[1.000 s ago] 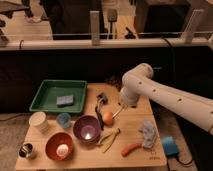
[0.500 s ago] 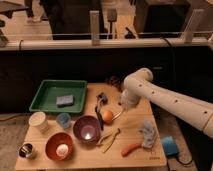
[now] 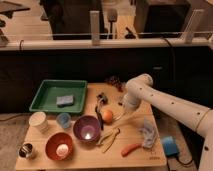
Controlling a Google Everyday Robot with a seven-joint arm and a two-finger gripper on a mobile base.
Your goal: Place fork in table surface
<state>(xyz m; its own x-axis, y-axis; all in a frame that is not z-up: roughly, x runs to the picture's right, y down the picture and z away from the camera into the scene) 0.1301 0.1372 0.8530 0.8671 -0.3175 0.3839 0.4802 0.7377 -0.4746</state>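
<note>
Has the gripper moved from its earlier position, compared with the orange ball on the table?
Yes. The gripper has moved down, just right of the orange ball, toward the table surface.

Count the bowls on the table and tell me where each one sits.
2. The purple bowl sits near the table's middle, left of the orange ball. The red bowl is at the front left, beside it. The gripper hangs right of the ball. None seem hidden.

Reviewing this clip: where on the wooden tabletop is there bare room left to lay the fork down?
Bare table surface lies below the gripper, bordered by the orange ball, grey cloth and yellow-green utensils. The left is crowded: green tray, cups, purple bowl.
</note>
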